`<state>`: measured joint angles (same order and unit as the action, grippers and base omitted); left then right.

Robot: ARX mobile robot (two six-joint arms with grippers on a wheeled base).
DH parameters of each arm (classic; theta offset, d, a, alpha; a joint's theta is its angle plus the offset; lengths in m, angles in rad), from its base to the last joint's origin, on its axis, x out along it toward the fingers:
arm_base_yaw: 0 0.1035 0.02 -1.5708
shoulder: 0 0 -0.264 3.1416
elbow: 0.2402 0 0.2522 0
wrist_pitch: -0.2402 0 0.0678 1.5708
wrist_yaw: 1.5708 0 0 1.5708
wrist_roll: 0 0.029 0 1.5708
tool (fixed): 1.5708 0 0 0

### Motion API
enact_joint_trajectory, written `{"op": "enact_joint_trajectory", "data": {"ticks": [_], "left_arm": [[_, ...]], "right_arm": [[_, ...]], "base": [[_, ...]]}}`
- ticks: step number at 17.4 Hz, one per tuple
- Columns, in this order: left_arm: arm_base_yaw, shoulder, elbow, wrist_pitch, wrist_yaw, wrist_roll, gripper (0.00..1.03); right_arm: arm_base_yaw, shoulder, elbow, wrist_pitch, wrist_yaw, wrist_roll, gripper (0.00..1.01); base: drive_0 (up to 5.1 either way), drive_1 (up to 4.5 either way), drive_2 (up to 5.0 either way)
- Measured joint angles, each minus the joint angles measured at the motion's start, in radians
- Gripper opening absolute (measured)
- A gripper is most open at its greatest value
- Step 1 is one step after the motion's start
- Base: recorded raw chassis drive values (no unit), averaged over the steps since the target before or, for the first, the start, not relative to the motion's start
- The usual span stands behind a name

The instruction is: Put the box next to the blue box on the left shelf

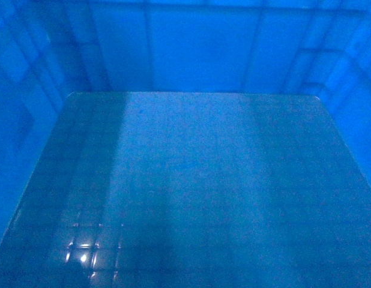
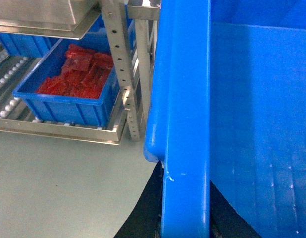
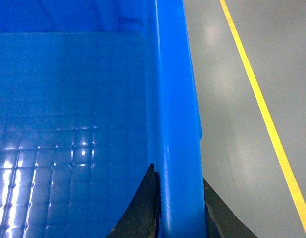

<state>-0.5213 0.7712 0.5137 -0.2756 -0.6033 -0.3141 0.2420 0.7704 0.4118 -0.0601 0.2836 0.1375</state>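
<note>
Nearest, each hand pinches a rim of the box: the left hand (image 2: 185,225) has dark fingers on either side of the left rim, and the right hand (image 3: 180,218) clamps the right rim the same way. The box (image 1: 185,192) hangs between the arms off the floor, its glossy gridded bottom filling the head view, nothing in it. Past its left wall stands the shelf (image 2: 128,74), with a blue tray (image 2: 69,104) of red packets (image 2: 78,74) on a roller level. To the right runs a yellow line (image 3: 262,114) on the floor. I'd judge this the carrying step; next, line up beside that tray and lower level onto the rollers.
</note>
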Motion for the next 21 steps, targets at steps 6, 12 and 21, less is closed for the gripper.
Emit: {"op": "enact_joint_trajectory", "data": {"ticks": [6, 12, 21], "left_arm": [[0.000, 0.000, 0.000, 0.000, 0.000, 0.000, 0.08], [0.000, 0.000, 0.000, 0.000, 0.000, 0.000, 0.08], [0.000, -0.001, 0.000, 0.000, 0.000, 0.000, 0.08]], "right_arm": [[0.000, 0.000, 0.000, 0.000, 0.000, 0.000, 0.10], [0.000, 0.000, 0.000, 0.000, 0.000, 0.000, 0.10], [0.000, 0.001, 0.000, 0.000, 0.000, 0.000, 0.10]], "base": [[-5.0, 1.29, 3.3], [-5.0, 1.81, 2.8], [-5.1, 2.38, 2.4]]}}
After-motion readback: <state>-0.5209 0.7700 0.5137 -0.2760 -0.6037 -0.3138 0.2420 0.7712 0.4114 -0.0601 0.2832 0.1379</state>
